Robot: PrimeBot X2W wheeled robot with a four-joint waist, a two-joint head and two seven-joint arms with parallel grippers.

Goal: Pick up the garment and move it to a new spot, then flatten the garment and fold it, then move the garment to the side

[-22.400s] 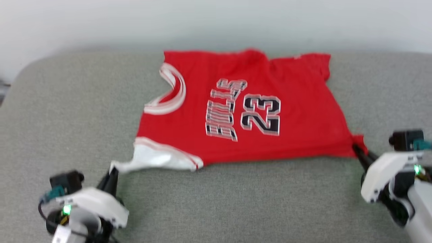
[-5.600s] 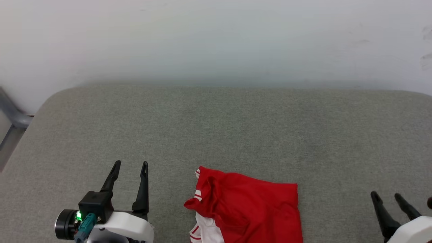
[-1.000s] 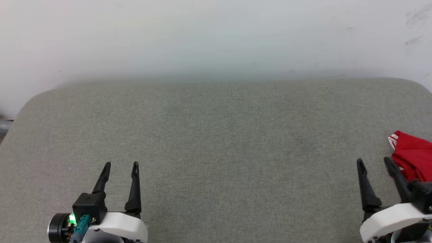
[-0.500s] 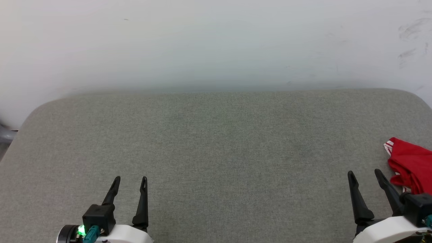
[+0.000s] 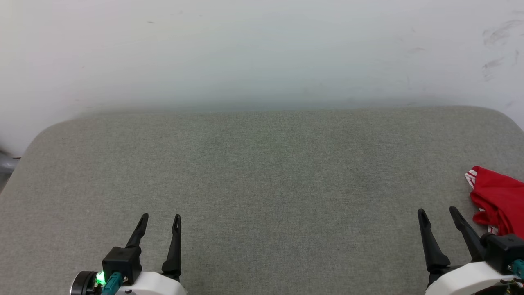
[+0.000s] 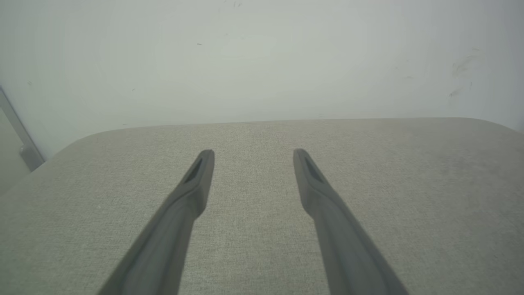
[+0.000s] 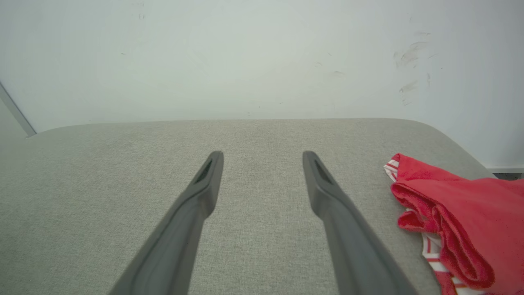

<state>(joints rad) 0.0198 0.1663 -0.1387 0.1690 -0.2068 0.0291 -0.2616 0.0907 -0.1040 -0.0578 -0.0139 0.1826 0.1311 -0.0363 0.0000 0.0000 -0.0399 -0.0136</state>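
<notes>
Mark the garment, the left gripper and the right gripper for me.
garment (image 7: 462, 196), right wrist view, red folded body.
left gripper (image 5: 160, 216), head view, midway between its open fingertips.
right gripper (image 5: 437, 209), head view, midway between its open fingertips.

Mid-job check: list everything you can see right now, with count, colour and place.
garment: one, red with red-and-white striped trim, folded into a bundle at the right edge of the padded surface, just right of the right gripper, not held
padded surface: one, grey-green fabric, spans the scene below the wall
wall: one, white, behind the surface
scuff marks: a few, dark grey, on the wall at upper right
metal bar: one, grey, at the far left edge by the wall
left gripper: one, dark fingers open, lower left, over bare fabric
right gripper: one, dark fingers open, lower right
</notes>
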